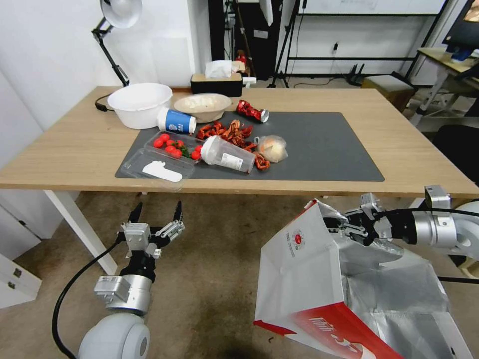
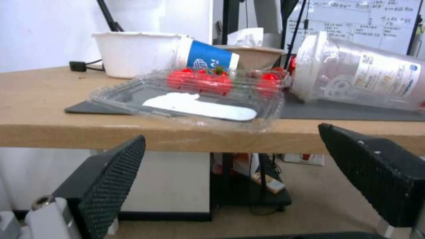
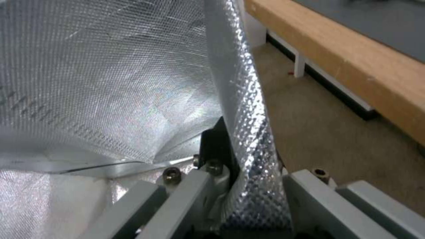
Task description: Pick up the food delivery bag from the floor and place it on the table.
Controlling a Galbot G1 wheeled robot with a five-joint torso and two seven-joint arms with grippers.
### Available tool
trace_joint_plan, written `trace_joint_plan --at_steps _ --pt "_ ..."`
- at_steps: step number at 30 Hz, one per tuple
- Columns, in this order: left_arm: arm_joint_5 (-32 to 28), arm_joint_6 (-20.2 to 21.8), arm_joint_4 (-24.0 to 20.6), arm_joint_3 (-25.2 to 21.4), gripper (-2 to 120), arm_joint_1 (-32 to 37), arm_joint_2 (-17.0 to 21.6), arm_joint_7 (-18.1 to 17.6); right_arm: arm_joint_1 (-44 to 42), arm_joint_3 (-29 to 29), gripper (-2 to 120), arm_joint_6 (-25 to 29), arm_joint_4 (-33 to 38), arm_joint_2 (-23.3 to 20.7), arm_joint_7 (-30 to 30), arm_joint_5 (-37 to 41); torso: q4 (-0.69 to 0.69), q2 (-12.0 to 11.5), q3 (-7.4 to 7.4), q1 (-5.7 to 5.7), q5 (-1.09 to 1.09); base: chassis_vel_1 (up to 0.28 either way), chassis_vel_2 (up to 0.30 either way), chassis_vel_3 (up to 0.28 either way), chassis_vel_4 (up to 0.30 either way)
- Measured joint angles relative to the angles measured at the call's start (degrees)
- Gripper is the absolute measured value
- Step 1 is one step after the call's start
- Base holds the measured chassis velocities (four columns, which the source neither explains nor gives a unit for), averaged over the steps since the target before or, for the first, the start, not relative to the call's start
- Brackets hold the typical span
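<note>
Gripping the food delivery bag (image 1: 319,279) by its foil rim, the right gripper (image 1: 349,227) held it tilted above the floor (image 1: 209,279), below the tabletop (image 1: 409,149); placing remained; the left gripper (image 1: 155,213) hung wide open, empty.

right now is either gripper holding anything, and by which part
The right gripper is shut on the food delivery bag, pinching the foil-lined top edge of its side wall. The left gripper is open and holds nothing.
</note>
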Motion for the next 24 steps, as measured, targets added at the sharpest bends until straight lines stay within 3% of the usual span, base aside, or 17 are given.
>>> trace_joint_plan --at_steps 18,24 --pt "0.0 0.0 0.4 0.0 98 -0.4 0.0 0.0 0.3 -0.2 0 -0.1 -0.3 -0.4 -0.3 0.3 0.00 3.8 2.22 1.56 0.00 0.000 0.000 0.000 0.000" --pt "-0.1 0.1 0.5 0.0 98 -0.4 0.1 0.0 0.5 -0.3 0 -0.1 -0.5 -0.3 -0.4 0.4 0.00 6.5 3.79 2.69 0.00 0.000 0.000 0.000 0.000"
